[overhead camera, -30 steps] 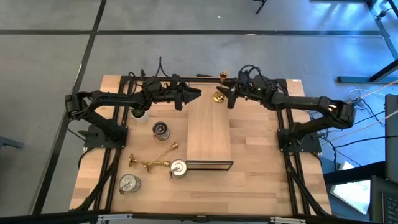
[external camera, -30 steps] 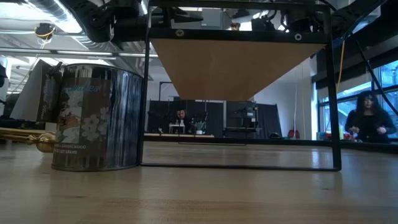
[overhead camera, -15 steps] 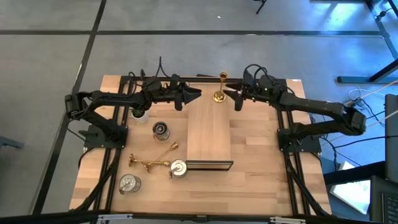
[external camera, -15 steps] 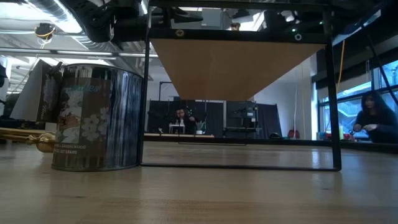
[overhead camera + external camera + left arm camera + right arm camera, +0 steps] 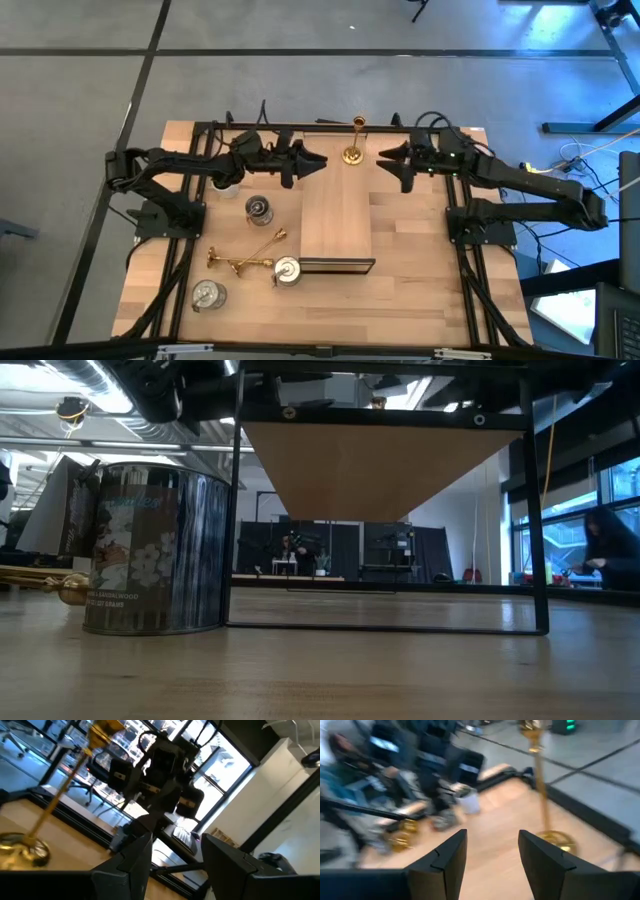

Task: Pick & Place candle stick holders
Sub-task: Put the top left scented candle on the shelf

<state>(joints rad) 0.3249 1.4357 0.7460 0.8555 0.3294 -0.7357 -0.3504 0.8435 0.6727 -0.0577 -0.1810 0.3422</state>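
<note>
Even overhead light, soft shadows; right wrist view motion-blurred; window glare in left wrist view.

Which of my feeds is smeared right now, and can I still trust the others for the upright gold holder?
Right wrist view: motion-blurred, though the upright gold holder is recognisable beyond the open right gripper. Left wrist view: sharper, with bright windows behind. High view: crisp, evenly lit, the holder on the wooden board. Low view: a silvery cup looms close.

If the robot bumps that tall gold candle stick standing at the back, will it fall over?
Probably. The standing gold candle stick is tall and slim on a small round base, so a nudge near its cup would likely tip it. Its round parts suggest it might roll afterwards. It looks like shiny metal, so likely stiff and slippery.
</note>
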